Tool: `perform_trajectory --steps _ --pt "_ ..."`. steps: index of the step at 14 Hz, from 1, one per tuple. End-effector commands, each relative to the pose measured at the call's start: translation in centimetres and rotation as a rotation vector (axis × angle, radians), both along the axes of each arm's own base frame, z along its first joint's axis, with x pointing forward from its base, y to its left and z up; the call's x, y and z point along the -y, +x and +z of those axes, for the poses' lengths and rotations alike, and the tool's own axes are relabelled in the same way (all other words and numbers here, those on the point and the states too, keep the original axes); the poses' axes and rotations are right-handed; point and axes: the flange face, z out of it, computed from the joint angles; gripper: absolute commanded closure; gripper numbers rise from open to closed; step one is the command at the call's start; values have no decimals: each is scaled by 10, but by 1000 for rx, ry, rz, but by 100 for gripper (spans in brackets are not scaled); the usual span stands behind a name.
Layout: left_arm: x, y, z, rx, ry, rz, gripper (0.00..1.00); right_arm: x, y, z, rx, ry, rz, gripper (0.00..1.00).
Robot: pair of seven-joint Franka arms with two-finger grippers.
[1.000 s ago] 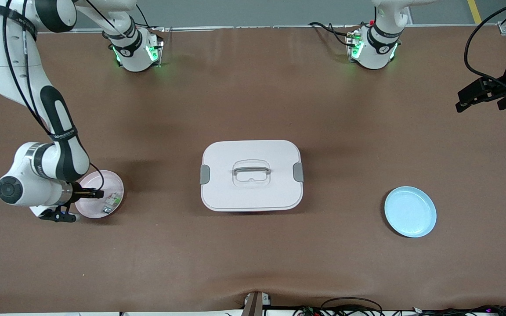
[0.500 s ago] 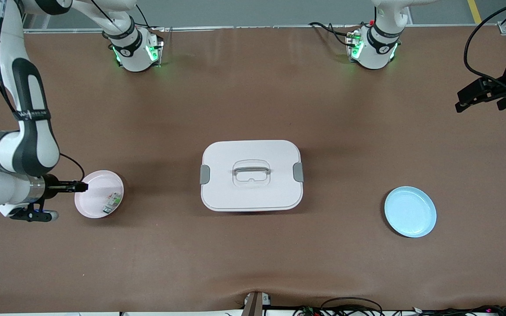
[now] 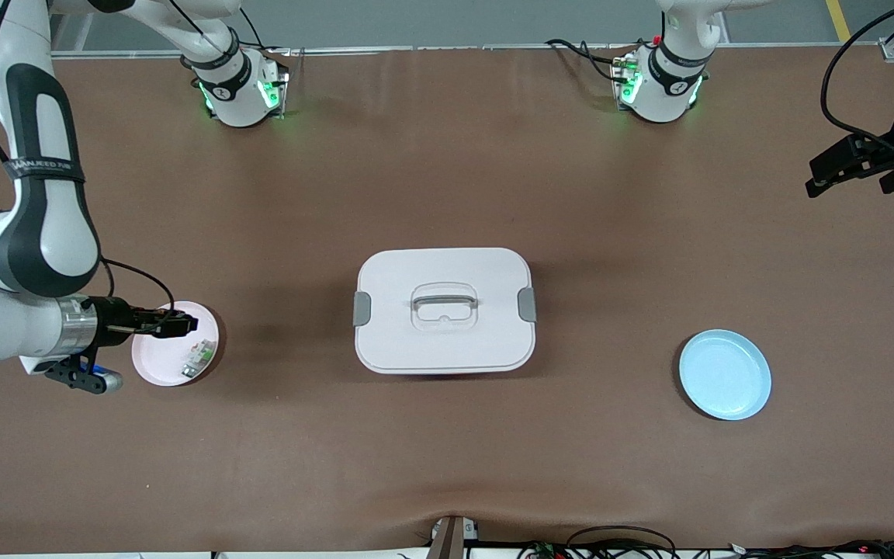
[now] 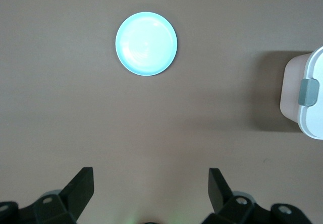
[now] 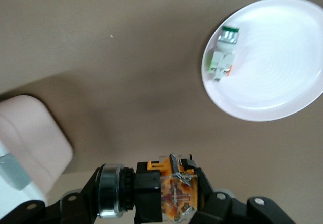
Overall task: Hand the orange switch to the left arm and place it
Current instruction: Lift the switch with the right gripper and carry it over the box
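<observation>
Right gripper (image 3: 175,324) jaws clamped on orange switch (image 5: 171,191) above pink plate (image 3: 154,365); left gripper (image 4: 149,188) jaws apart, waiting; switch could slip, or clip box (image 3: 444,310) ahead if carried low.

Even overhead light, scene bright. Soft shadow beside box (image 3: 444,310) toward right arm's end; another shadow in left wrist view. Blue plate (image 4: 146,43) glares, washed pale. Orange switch (image 5: 174,191) close to lens, slightly soft. Green glow at arm bases.
</observation>
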Motion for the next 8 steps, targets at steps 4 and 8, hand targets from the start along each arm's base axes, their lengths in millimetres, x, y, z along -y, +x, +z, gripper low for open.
perform_trajectory --steps 4,8 --pt "-6 -6 11 15 -8 8 0 -107 -14 39 -87 82 -187 74" --pt "-9 -9 14 16 -5 9 0 -156 -17 51 -189 212 -342 75"
